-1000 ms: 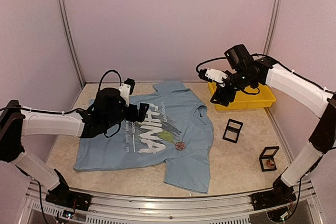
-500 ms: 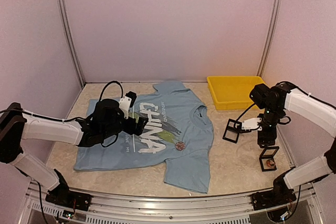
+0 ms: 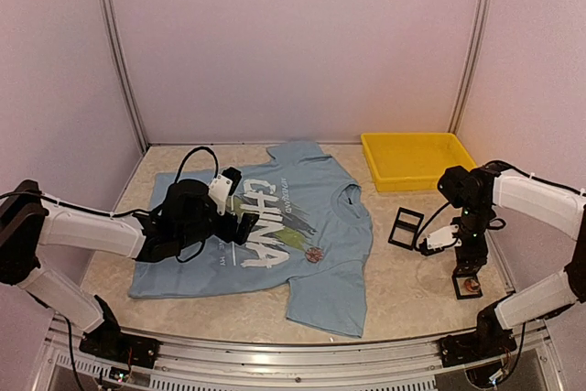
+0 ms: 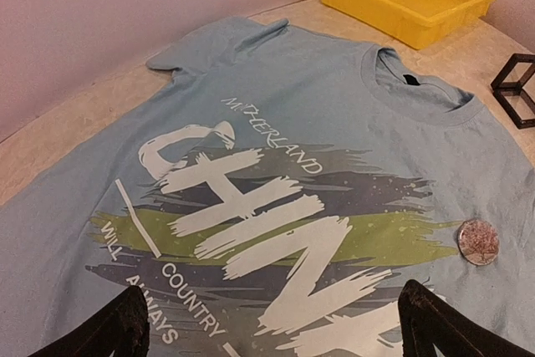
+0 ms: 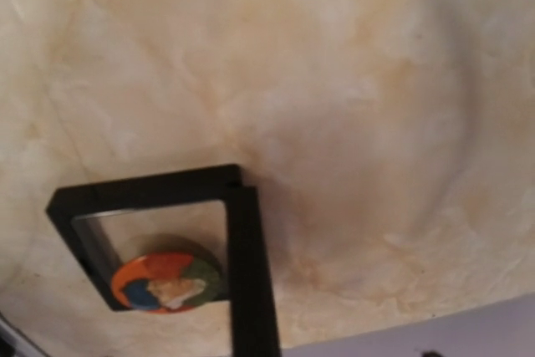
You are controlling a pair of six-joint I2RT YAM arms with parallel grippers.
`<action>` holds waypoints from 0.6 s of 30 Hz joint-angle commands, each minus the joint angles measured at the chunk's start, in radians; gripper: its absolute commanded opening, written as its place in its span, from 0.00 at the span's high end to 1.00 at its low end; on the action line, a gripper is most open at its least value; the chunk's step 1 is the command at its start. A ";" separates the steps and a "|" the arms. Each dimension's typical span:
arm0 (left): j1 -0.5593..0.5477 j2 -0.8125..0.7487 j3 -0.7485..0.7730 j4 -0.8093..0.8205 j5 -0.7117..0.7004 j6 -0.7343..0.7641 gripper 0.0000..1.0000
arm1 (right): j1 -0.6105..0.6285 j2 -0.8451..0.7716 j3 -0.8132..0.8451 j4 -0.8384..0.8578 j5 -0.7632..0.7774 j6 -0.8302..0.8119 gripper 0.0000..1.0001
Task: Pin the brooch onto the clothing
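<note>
Swinging down from over the yellow tray (image 3: 417,164) of a second ago, the right gripper (image 3: 469,265) is now hanging just above a small black frame (image 3: 458,283) that is standing on the table (image 3: 403,290) well off to the right of the T-shirt (image 3: 330,290). An orange-and-green brooch (image 3: 471,287) is sitting inside that frame; the right wrist view is looking down on the frame (image 5: 142,188) and the brooch (image 5: 167,282) against the marbled tabletop. Its own fingers are hardly showing there, so how far they are standing apart I cannot tell. The light blue T-shirt (image 4: 318,98) is lying flat, print upward, with its collar pointing right. A pink round brooch (image 3: 314,254) is resting on the T-shirt's chest just past the end of the lettering, also showing in the left wrist view (image 4: 478,242). The left gripper (image 3: 244,224) is hovering low over the T-shirt's printed chest, and in its own view the left gripper (image 4: 280,332) is spreading its fingers wide with nothing between them. A second, empty black frame (image 3: 406,227) is standing just right of the T-shirt's collar, and the yellow tray is sitting beyond the T-shirt's far right corner.
</note>
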 commanded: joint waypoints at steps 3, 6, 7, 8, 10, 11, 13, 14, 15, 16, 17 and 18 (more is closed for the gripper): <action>-0.006 -0.016 -0.010 0.029 -0.017 0.022 0.01 | -0.037 0.008 -0.081 0.084 0.066 -0.062 0.34; -0.007 -0.011 -0.013 0.028 -0.020 0.047 0.01 | -0.038 0.023 -0.093 0.066 0.059 -0.049 0.40; -0.008 -0.011 -0.014 0.028 -0.025 0.049 0.01 | -0.038 0.021 -0.091 0.063 0.056 -0.048 0.43; -0.008 -0.011 -0.015 0.031 -0.030 0.050 0.01 | -0.038 0.015 -0.091 0.069 0.059 -0.050 0.46; -0.007 -0.012 -0.017 0.036 -0.037 0.054 0.01 | -0.038 0.006 -0.092 0.088 0.058 -0.055 0.55; -0.008 -0.012 -0.018 0.038 -0.035 0.055 0.01 | -0.038 0.006 -0.092 0.095 0.053 -0.053 0.59; -0.008 -0.010 -0.016 0.037 -0.034 0.056 0.01 | -0.038 0.007 -0.097 0.098 0.044 -0.049 0.63; -0.008 -0.010 -0.016 0.036 -0.035 0.057 0.01 | -0.038 0.007 -0.102 0.101 0.044 -0.050 0.64; -0.008 -0.010 -0.016 0.034 -0.036 0.057 0.01 | -0.038 0.004 -0.105 0.103 0.045 -0.052 0.66; -0.008 -0.011 -0.016 0.033 -0.039 0.059 0.01 | -0.038 0.003 -0.105 0.103 0.043 -0.056 0.67; -0.008 -0.011 -0.017 0.031 -0.041 0.060 0.01 | -0.038 0.003 -0.103 0.099 0.042 -0.058 0.67; -0.008 -0.012 -0.018 0.031 -0.043 0.060 0.01 | -0.038 0.003 -0.096 0.097 0.036 -0.056 0.68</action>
